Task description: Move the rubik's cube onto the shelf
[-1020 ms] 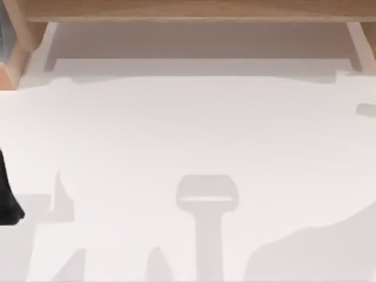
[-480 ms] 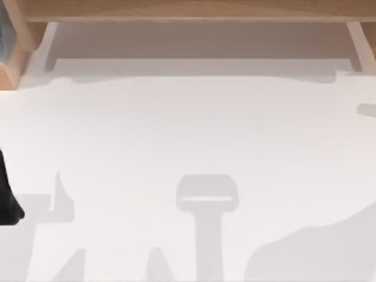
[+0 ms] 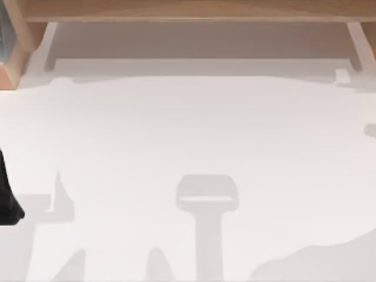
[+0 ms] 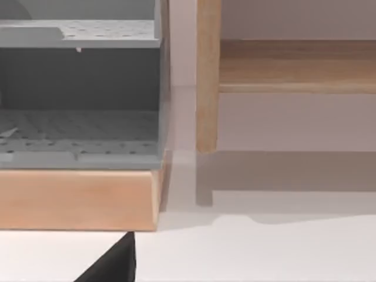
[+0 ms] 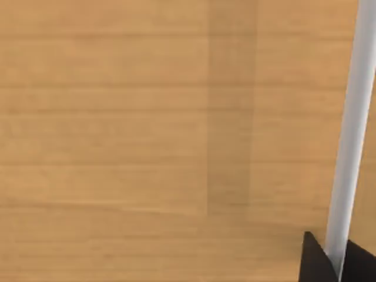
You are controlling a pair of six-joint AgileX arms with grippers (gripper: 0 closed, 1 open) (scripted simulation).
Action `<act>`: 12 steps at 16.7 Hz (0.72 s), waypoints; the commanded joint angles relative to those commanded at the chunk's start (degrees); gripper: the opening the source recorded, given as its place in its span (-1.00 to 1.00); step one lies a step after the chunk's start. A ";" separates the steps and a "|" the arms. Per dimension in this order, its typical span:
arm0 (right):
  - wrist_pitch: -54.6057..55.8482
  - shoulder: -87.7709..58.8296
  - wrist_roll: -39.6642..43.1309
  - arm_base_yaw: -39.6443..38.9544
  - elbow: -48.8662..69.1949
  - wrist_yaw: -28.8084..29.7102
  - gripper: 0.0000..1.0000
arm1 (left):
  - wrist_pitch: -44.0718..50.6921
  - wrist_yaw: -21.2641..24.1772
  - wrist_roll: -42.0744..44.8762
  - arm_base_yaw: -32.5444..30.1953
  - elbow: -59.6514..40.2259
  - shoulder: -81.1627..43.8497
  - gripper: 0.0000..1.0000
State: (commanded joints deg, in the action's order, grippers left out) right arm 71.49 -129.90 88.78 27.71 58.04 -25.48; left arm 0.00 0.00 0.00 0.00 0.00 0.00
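The rubik's cube is out of view. The shelf (image 3: pixel 188 10) is a long tan wood board across the far edge of the table, on pale upright supports (image 3: pixel 357 41). Its wood surface (image 5: pixel 117 117) lies close under my right wrist camera, with a pale rod in my right gripper crossing it. Dark parts of my right gripper (image 5: pixel 336 264) show at that rod's lower end. My left arm (image 3: pixel 7 200) stays parked at the table's left edge. A black tip of the left gripper (image 4: pixel 111 264) faces the shelf's left end (image 4: pixel 294 64).
A grey perforated rack (image 4: pixel 76 117) on a wood base (image 4: pixel 76 200) stands at the far left, beside a wooden post (image 4: pixel 207 76). The white table (image 3: pixel 188 129) carries only arm shadows, at the front left, in the middle front and at the front right.
The shadows at the table's right side have shifted: the small one at the right edge slid nearer and the large front-right one shrank. The left arm has not moved.
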 joint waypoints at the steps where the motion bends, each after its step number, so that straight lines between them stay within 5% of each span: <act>1: 1.16 0.89 0.04 0.50 -2.01 -0.49 -1.00 | 0.00 0.00 0.00 0.00 0.00 0.00 1.00; 12: 6.48 4.51 0.19 3.41 -10.51 -3.41 -1.00 | 0.00 0.00 0.00 0.00 0.00 0.00 1.00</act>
State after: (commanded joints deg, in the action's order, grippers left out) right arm 77.97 -125.39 88.96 31.12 47.53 -28.88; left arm 0.00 0.00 0.00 0.00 0.00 0.00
